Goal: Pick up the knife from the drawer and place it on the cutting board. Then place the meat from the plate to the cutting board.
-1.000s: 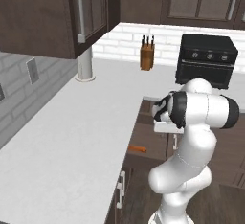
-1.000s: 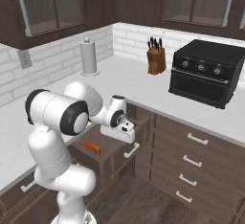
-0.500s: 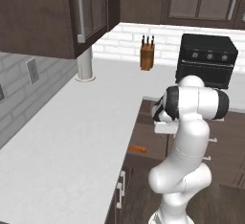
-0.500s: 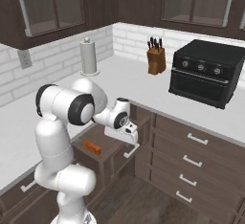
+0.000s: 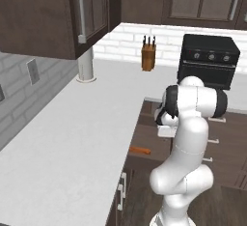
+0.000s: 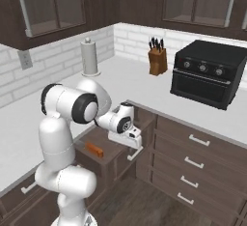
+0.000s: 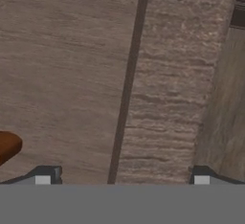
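Now knife [image 7: 7, 146] lies beside one wide-spread fingertip [image 7: 42, 176].

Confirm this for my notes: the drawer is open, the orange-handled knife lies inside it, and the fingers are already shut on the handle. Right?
Not quite. The fingers stand wide apart, shut on nothing; the hand view shows the knife off to one side. The drawer is open, with the knife inside.
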Motion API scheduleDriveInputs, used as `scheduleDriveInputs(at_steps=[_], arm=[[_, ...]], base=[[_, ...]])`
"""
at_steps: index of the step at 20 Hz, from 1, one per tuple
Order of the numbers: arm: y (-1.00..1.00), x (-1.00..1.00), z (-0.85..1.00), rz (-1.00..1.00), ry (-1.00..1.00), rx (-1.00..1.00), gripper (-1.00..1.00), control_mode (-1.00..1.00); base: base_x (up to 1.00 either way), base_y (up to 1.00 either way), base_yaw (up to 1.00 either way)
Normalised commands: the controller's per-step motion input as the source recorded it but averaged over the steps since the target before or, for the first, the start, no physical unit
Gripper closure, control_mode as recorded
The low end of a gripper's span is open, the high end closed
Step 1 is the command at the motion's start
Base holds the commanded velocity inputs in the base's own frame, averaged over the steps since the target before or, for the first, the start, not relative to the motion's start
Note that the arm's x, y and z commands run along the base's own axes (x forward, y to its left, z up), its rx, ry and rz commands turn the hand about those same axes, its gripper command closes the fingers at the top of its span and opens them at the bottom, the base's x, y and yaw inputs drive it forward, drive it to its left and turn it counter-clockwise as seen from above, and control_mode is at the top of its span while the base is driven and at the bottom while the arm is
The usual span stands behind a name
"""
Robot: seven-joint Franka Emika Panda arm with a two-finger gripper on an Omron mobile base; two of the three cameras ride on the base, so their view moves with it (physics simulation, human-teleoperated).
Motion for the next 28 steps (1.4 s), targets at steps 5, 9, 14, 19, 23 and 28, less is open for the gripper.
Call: scheduleDriveInputs(at_steps=[5,9,14,19,23,28], arm=[[-0.92,-0.66,-0.22,-0.01,0.01,0.00,-1.00,-1.00],[-1.00,-0.66,-0.18,0.00,0.02,0.00,-1.00,-1.00],[-1.00,-0.52,-0.09,0.00,0.06,0.00,-1.00,-1.00],[-0.67,-0.35,0.11,0.00,0.01,0.03,-1.00,-1.00],[0.05,-0.51,0.61,0.02,-0.08,0.12,-1.00,-1.00],[0.49,-0.64,0.66,0.09,-0.15,0.01,-1.00,-1.00]], base=[[0.00,0.00,0.00],[0.00,0.00,0.00],[0.00,0.00,0.00],[0.00,0.00,0.00],[0.00,0.00,0.00],[0.00,0.00,0.00]])
